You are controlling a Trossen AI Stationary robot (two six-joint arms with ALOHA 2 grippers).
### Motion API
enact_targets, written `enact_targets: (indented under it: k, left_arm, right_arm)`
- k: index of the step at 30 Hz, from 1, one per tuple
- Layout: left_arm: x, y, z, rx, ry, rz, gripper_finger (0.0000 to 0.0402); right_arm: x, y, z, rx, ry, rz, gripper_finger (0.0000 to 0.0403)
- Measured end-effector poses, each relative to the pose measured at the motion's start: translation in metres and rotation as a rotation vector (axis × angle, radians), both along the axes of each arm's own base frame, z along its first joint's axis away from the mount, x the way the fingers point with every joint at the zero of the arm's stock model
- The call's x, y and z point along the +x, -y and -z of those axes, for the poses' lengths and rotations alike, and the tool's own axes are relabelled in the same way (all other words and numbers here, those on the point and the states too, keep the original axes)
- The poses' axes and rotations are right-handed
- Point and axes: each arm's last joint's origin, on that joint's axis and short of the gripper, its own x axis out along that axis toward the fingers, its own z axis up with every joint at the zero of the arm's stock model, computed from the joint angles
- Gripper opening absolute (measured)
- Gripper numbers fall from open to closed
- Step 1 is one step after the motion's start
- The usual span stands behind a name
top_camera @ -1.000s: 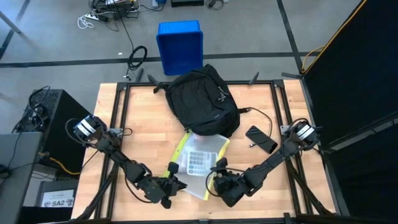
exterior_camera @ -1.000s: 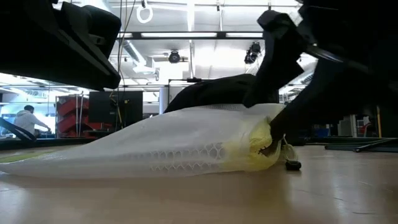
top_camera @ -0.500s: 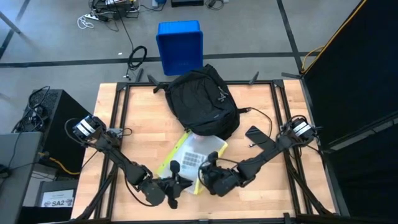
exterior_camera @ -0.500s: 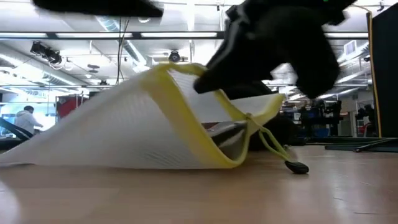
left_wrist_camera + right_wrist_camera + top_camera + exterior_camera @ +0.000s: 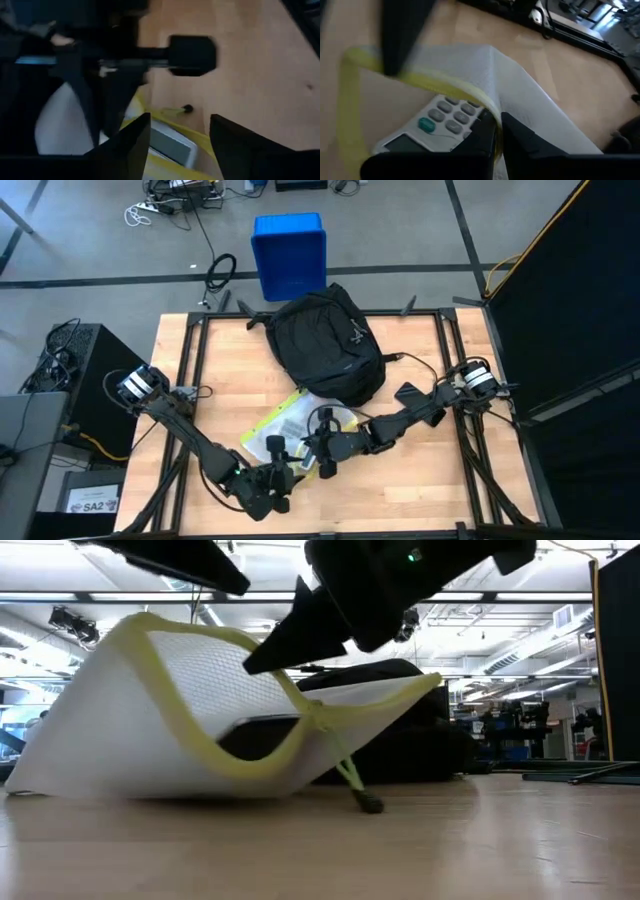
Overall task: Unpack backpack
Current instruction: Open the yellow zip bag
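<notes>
The right gripper [image 5: 325, 452] now pinches the yellow hem of a white mesh pouch [image 5: 290, 425] and has hauled it leftward across the table [image 5: 420, 470], lifting its mouth so it gapes where a second ago it lay flat. The left gripper [image 5: 278, 480], clamped a second ago, stands with its fingers spread just beside the pouch's near edge and holds nothing. Inside the pouch sits a calculator [image 5: 432, 127], grey with pale keys and one green. The backpack [image 5: 325, 345], black, soft and rounded, lies at the far middle of the table, apart from both arms, the pouch just in front of it. With the pouch already out, the arms appear to be emptying it or shifting it clear. The mesh is thin and floppy, and a toggled drawstring [image 5: 360, 790] trails from the hem.
</notes>
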Motion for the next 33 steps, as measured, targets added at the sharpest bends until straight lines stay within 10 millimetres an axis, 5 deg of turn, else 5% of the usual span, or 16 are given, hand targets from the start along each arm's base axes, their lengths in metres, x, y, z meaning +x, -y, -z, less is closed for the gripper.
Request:
enact_targets:
  k: [17, 21, 26, 33]
  left_arm:
    - [-0.001, -0.037, 0.014, 0.02, -0.101, -0.25, 0.0179]
    - [0.001, -0.043, 0.019, 0.041, -0.121, -0.258, 0.0139]
    - [0.005, -0.049, 0.03, 0.079, -0.183, -0.249, 0.0023]
    - [0.004, -0.051, 0.034, 0.101, -0.217, -0.249, 0.0001]
  right_arm:
    - [0.003, 0.0, -0.003, 0.025, 0.038, -0.013, 0.0]
    - [0.003, 0.0, -0.004, 0.026, 0.041, -0.013, 0.0]
    - [0.002, 0.0, -0.003, 0.017, 0.035, -0.015, 0.0001]
    - [-0.015, -0.017, -0.011, -0.112, -0.009, 0.027, 0.0027]
